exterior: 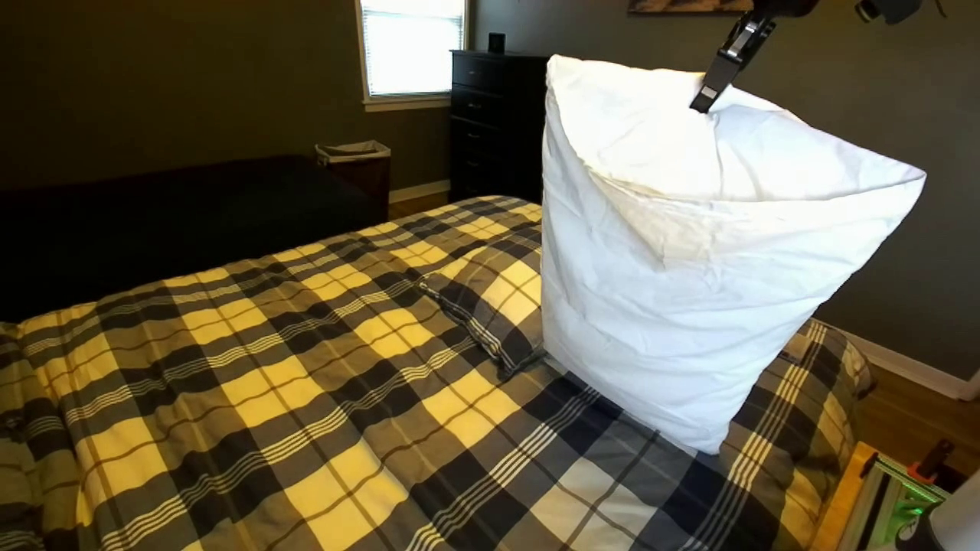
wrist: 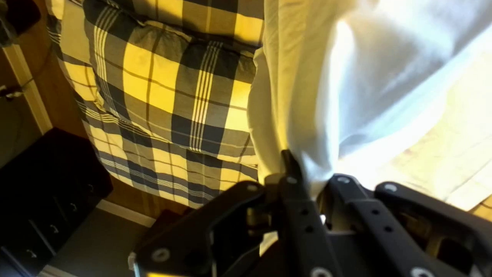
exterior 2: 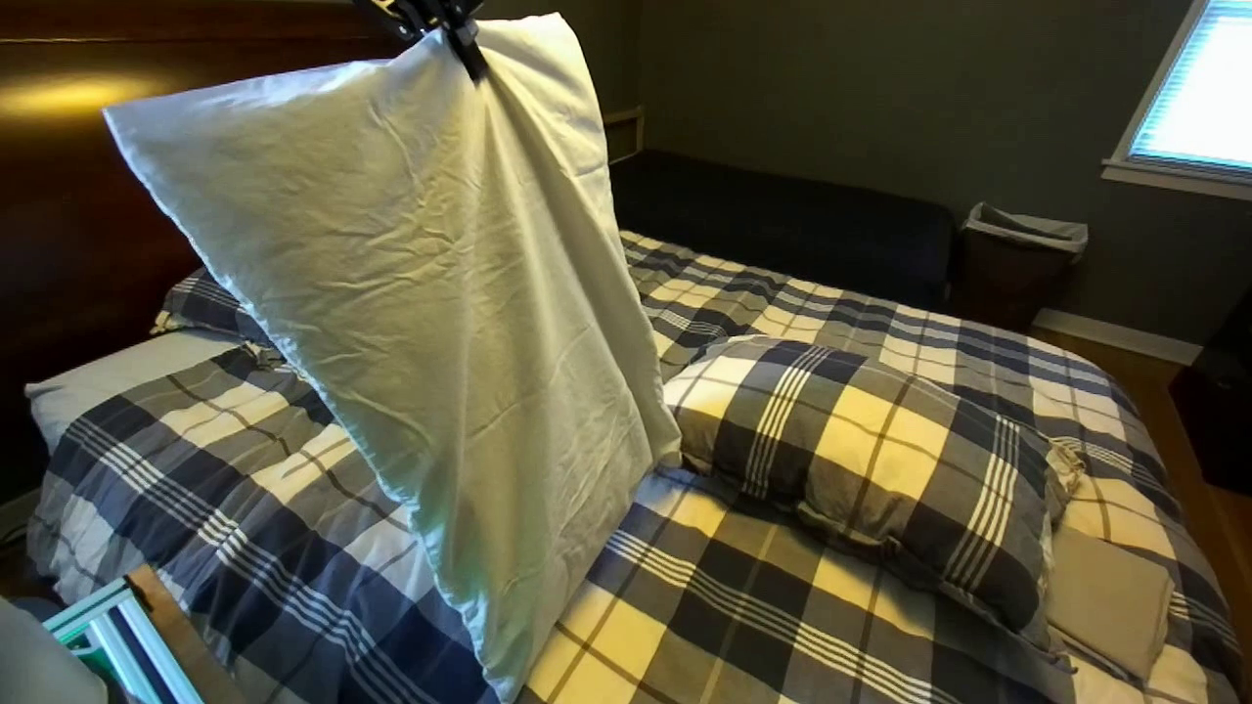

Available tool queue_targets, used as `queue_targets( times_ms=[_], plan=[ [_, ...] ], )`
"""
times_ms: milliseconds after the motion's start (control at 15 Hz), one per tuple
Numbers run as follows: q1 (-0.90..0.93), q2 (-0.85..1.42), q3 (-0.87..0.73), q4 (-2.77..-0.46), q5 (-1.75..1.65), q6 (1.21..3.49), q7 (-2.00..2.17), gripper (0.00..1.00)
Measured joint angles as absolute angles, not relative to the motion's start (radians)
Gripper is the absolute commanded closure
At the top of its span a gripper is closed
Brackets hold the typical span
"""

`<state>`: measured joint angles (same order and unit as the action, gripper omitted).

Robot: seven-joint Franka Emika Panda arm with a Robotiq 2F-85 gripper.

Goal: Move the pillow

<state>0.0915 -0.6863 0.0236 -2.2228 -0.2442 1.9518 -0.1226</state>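
The large white pillow hangs upright by its top edge, showing in both exterior views (exterior: 681, 306) (exterior 2: 460, 323), with creases running down from the hold. My gripper is at its top edge in both exterior views (exterior: 704, 99) (exterior 2: 471, 64), shut on a pinch of white fabric. In the wrist view the gripper (wrist: 307, 173) has bunched white cloth between its fingers, and the white pillow (wrist: 376, 65) spreads away from them. The pillow's lower edge is at or just above the plaid bed (exterior: 306, 413); I cannot tell whether it touches.
A plaid pillow (exterior: 498, 291) (exterior 2: 880, 450) (wrist: 173, 84) lies on the bed beside the white one. A folded grey cloth (exterior 2: 1110, 596) lies past it. A wooden headboard (exterior 2: 59, 147), dark dresser (exterior: 498, 122) and hamper (exterior: 356, 153) stand around. A metal-framed stand (exterior: 880, 497) is at the bedside.
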Motion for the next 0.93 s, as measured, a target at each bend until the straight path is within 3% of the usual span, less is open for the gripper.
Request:
queue_targets(
  times_ms=[933],
  plan=[
    [0.118,-0.676,0.051,-2.230,0.005,1.934,-0.042,0.97]
  ],
)
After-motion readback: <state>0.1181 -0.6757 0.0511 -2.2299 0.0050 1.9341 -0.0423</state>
